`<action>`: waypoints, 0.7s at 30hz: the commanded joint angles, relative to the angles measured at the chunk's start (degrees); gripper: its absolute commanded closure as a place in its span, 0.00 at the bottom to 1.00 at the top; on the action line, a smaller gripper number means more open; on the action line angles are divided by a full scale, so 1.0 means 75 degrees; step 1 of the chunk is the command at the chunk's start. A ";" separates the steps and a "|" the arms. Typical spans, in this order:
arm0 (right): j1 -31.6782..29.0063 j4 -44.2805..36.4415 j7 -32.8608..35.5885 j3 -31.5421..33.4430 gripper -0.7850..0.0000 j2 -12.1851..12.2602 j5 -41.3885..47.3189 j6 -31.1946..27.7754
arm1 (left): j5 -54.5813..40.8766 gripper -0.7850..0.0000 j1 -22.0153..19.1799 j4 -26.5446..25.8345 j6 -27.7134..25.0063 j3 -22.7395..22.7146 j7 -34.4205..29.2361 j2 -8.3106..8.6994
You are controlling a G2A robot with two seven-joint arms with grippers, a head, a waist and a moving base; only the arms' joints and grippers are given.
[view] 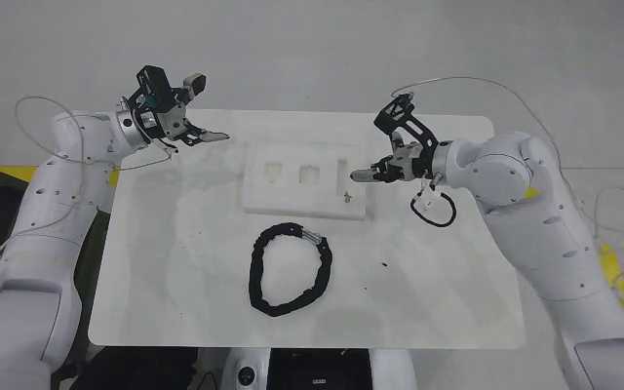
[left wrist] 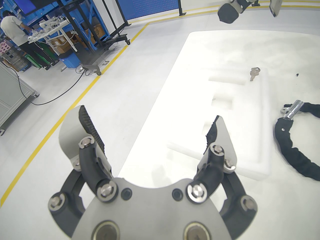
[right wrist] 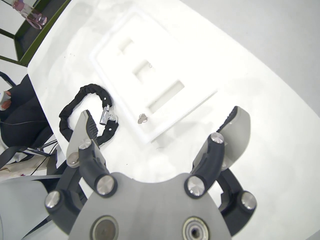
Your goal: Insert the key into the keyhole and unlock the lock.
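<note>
Here the left gripper point(left wrist: 150, 116) and right gripper point(right wrist: 161, 111) both hang spread wide above the table, while the key point(right wrist: 142, 118) lies on the foam block's point(view: 263, 200) corner, near the chain lock point(view: 290, 268).

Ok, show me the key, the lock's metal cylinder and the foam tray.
key point(left wrist: 254, 73): left wrist view, where head meets blade.
metal cylinder point(right wrist: 104, 114): right wrist view, middle of its barrel.
foam tray point(view: 278, 202): top view, bare flat part beside its cutouts.
</note>
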 commanded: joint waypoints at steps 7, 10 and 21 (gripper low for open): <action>0.0040 -0.0174 0.0483 -0.0574 0.00 -0.0105 0.0264 0.0362 | 0.0000 0.00 0.0000 0.0000 0.0000 0.0000 0.0000 0.0000; 0.0007 -0.0248 0.0465 -0.0794 0.00 -0.0146 0.0169 0.0487 | 0.0000 0.00 0.0000 0.0000 0.0000 0.0000 0.0000 0.0000; -0.0091 -0.0377 0.0394 -0.1427 0.00 -0.0296 -0.0343 0.1174 | 0.0000 0.00 0.0000 0.0000 0.0000 0.0000 0.0000 0.0000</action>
